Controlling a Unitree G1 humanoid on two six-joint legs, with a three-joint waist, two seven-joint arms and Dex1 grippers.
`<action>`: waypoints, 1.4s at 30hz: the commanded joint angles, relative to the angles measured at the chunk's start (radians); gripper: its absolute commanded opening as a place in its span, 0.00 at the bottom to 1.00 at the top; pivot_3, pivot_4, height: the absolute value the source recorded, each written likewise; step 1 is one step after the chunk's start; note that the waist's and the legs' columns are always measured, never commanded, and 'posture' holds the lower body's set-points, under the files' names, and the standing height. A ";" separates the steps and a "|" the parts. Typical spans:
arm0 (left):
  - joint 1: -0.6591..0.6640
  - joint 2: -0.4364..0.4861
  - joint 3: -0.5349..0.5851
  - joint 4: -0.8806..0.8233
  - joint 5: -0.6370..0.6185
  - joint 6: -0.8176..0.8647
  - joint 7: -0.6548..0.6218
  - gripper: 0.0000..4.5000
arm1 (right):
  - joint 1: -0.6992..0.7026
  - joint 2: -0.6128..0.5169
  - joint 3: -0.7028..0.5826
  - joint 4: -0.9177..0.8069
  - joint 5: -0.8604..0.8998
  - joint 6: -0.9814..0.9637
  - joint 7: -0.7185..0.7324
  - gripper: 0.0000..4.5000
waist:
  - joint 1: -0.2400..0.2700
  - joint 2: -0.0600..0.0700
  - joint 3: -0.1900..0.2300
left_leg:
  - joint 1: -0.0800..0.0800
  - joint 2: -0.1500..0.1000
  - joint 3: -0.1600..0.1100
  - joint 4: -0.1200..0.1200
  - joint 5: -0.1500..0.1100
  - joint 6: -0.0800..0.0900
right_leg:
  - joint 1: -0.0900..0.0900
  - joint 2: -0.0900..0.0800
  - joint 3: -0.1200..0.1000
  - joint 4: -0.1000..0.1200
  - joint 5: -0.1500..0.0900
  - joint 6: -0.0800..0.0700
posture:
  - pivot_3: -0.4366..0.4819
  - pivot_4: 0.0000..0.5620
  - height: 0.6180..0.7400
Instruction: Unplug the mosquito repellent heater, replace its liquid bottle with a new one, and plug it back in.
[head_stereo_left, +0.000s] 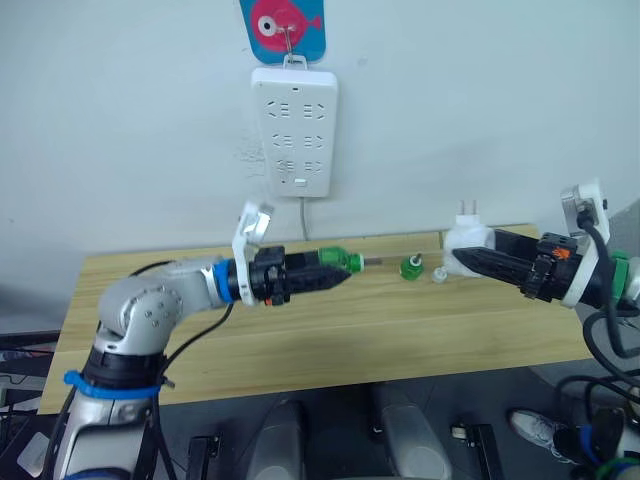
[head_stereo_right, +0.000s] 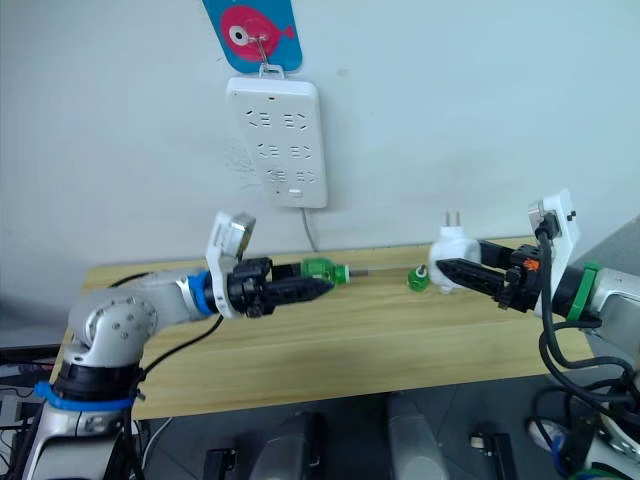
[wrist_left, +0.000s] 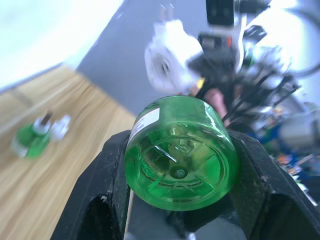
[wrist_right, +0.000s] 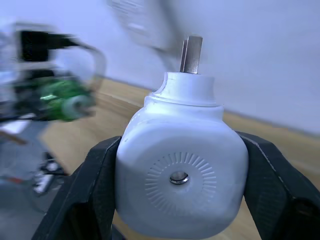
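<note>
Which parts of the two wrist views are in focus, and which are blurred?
Left wrist view: the green bottle held in the left tool is sharp; the heater and the table behind are blurred. Right wrist view: the heater is sharp; the background is smeared.

Light wooden table (head_stereo_left: 330, 340) of long planks, far edge against the white wall. On it, toward the far right part, a small green bottle (head_stereo_left: 411, 267) stands on the wood; a dark wick shows at its neck in the left wrist view. Just to its right, a small white cap (head_stereo_left: 439, 273) on the tabletop, nearly touching the bottle.
</note>
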 joint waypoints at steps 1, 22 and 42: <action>-0.044 0.032 0.040 -0.015 -0.076 0.060 -0.038 0.51 | -0.040 0.073 -0.039 -0.043 0.132 0.009 -0.062 0.67 | 0.000 0.001 -0.005 | 0.000 0.000 -0.001 0.000 0.000 0.000 | 0.000 0.000 0.000 0.000 0.000 0.000 | 0.28 0.33 0.92; -0.094 0.017 0.048 -0.032 -0.159 0.139 -0.007 0.51 | 0.106 -0.128 0.261 0.067 0.809 -0.470 -0.537 0.67 | 0.002 0.002 -0.032 | -0.002 -0.001 0.002 0.000 0.002 -0.003 | -0.004 -0.003 0.003 0.003 0.000 0.000 | 0.31 0.28 0.92; -0.092 0.000 0.026 -0.029 -0.135 0.128 -0.010 0.51 | 0.169 -0.300 0.397 0.031 0.845 -0.677 -0.513 0.67 | 0.004 0.002 -0.063 | -0.001 -0.001 0.002 0.001 0.002 -0.002 | -0.003 -0.002 0.003 0.004 0.000 0.000 | 0.31 0.28 0.92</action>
